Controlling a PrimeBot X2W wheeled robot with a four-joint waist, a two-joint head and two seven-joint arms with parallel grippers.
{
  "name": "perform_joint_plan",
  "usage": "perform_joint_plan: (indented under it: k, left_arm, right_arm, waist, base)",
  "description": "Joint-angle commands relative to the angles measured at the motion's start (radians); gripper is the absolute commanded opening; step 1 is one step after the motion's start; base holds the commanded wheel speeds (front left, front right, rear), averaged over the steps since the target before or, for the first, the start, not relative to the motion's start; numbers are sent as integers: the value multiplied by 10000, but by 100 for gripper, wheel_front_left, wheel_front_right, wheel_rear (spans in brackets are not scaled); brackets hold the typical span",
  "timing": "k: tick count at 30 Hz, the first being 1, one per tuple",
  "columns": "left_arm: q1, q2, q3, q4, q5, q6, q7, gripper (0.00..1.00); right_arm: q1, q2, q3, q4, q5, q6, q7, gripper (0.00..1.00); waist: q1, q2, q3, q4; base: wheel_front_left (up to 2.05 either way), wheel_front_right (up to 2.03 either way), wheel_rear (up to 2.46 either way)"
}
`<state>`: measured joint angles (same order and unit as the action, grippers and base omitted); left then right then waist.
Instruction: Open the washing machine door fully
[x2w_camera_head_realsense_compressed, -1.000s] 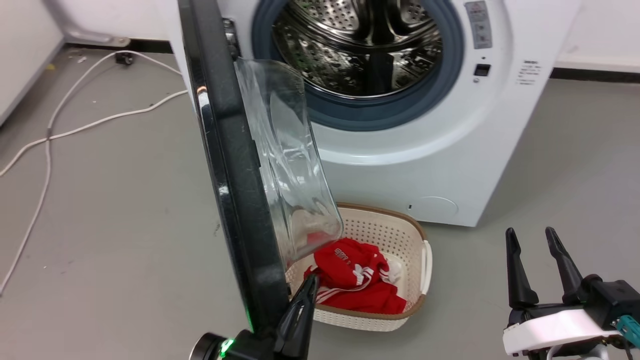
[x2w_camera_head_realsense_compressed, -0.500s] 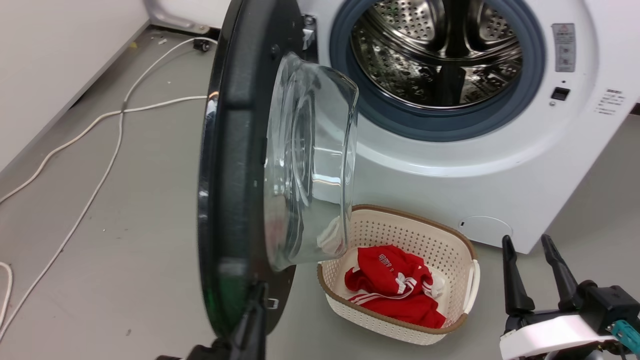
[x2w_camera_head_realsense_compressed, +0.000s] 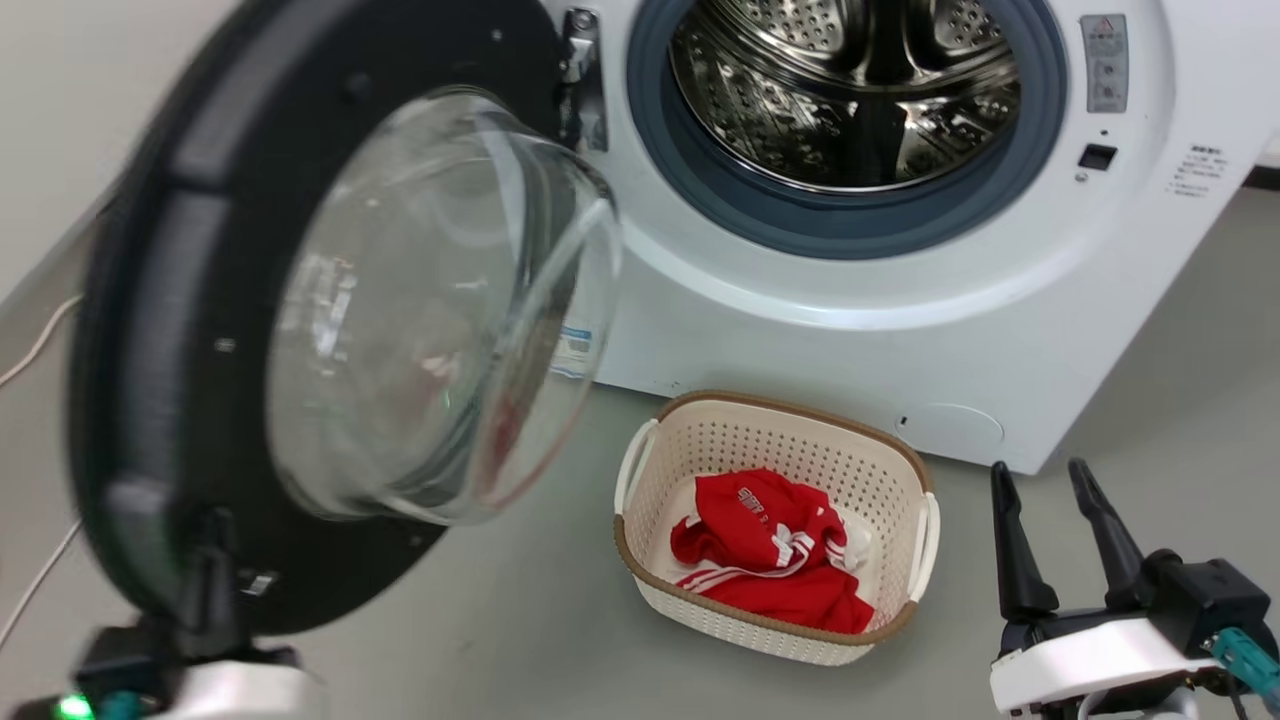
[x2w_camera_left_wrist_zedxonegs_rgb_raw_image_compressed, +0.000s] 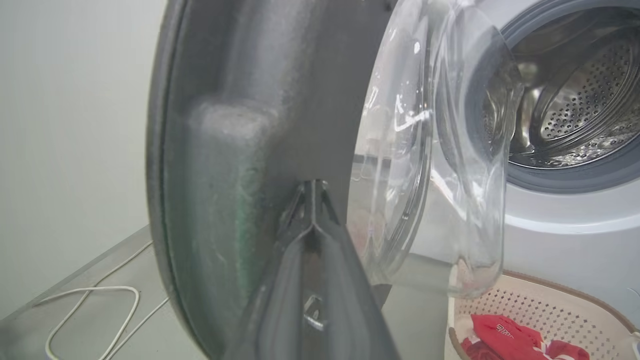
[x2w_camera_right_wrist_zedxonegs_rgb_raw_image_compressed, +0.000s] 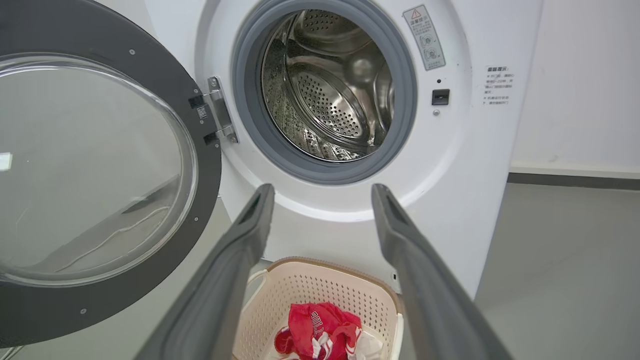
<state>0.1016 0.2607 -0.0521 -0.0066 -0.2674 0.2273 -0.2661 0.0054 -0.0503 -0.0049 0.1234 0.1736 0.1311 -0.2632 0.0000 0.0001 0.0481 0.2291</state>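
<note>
Grey floor (x2w_camera_head_realsense_compressed: 1150, 330) before the washing machine (x2w_camera_head_realsense_compressed: 800, 330), its washing machine door (x2w_camera_head_realsense_compressed: 150, 300) swung well left on the hinge (x2w_camera_head_realsense_compressed: 580, 70): left gripper (x2w_camera_left_wrist_zedxonegs_rgb_raw_image_compressed: 312, 192), fingers seemingly closed on nothing, tip at the inner face, should push along the hinge's arc, clear of the glass bowl (x2w_camera_head_realsense_compressed: 430, 300); right gripper (x2w_camera_head_realsense_compressed: 1038, 470) spread, empty

The washing machine door (x2w_camera_head_realsense_compressed: 180, 330) stands to the left of the washing machine (x2w_camera_head_realsense_compressed: 800, 340), hung on a hinge (x2w_camera_head_realsense_compressed: 580, 70) just left of the drum (x2w_camera_head_realsense_compressed: 850, 90) opening. On the floor (x2w_camera_head_realsense_compressed: 540, 620) before the machine, right of the door, sits a basket (x2w_camera_head_realsense_compressed: 700, 450) with a garment (x2w_camera_head_realsense_compressed: 770, 550) in it. The left gripper (x2w_camera_head_realsense_compressed: 210, 570) lies against the door's lower inner face, and the right gripper (x2w_camera_head_realsense_compressed: 1038, 468) is right of the basket, apart from it.
</note>
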Motion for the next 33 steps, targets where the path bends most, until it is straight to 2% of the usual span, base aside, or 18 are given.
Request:
perform_joint_plan:
  k: [1, 6, 15, 19, 25, 29, 33]
  left_arm:
    - [-490, 377, 696, 315, -229, -14, 29, 0]
    - [-1052, 713, 1488, 1105, -461, -326, 15, 0]
    - [-2735, 1973, 3161, 3454, -543, -1173, 11, 0]
    - [-3171, 2183, 3582, 4181, -360, -1384, 9, 0]
    - [-3308, 1887, 3851, 4490, 34, -1610, 15, 0]
    - [-2777, 1362, 4058, 4085, 301, -1695, 7, 0]
    - [-1983, 605, 4148, 3213, 629, -1803, 7, 0]
  right_arm:
    - [-186, 4, -27, -27, -61, -7, -7, 100]
    - [-351, 4, 11, -69, -120, -7, 20, 100]
    - [-612, 7, -15, -132, -421, -7, 25, 100]
    - [-692, 7, -3, -108, -422, -7, 16, 100]
    - [-751, 7, -19, 18, -360, -7, 1, 100]
    - [-598, 7, -36, 130, -287, -7, -9, 100]
    - [-459, 6, -22, 176, -250, -7, -18, 100]
  waist:
    - [0, -1, 191, -204]
    - [0, -1, 475, -456]
    - [0, -1, 963, -851]
    - [0, -1, 1048, -957]
    - [0, -1, 981, -1044]
    - [0, -1, 691, -1078]
    - [0, -1, 389, -1127]
  base:
    - [0, 0, 0]
    - [0, 0, 0]
    - [0, 0, 0]
    - [0, 0, 0]
    - [0, 0, 0]
    - [0, 0, 0]
    - [0, 0, 0]
